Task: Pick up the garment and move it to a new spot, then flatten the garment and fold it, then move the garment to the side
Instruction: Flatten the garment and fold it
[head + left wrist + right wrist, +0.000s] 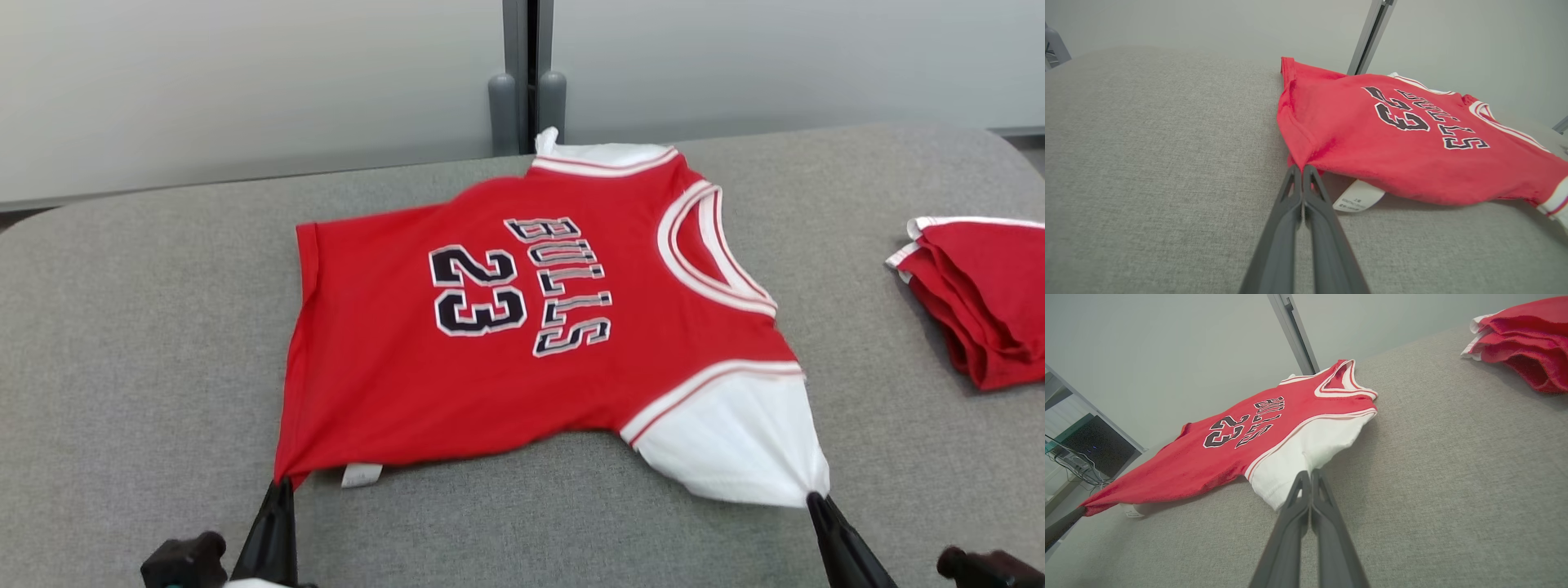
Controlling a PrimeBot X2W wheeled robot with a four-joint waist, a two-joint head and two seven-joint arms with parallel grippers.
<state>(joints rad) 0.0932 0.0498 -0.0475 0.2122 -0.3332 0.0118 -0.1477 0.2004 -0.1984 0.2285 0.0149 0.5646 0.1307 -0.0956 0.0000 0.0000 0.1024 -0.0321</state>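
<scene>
A red jersey lay spread on a grey table. The left gripper pinched its hem corner. The right gripper pinched its white sleeve.

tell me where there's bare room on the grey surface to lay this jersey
Widest bare patch: the grey surface left of the jersey, out to its rounded edge. A narrower strip lies between the jersey and the folded red pile. That pile crowds the right edge.

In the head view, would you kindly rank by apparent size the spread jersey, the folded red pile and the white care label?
1. spread jersey
2. folded red pile, cut off by the picture's edge, so its full extent is unsure
3. white care label
</scene>
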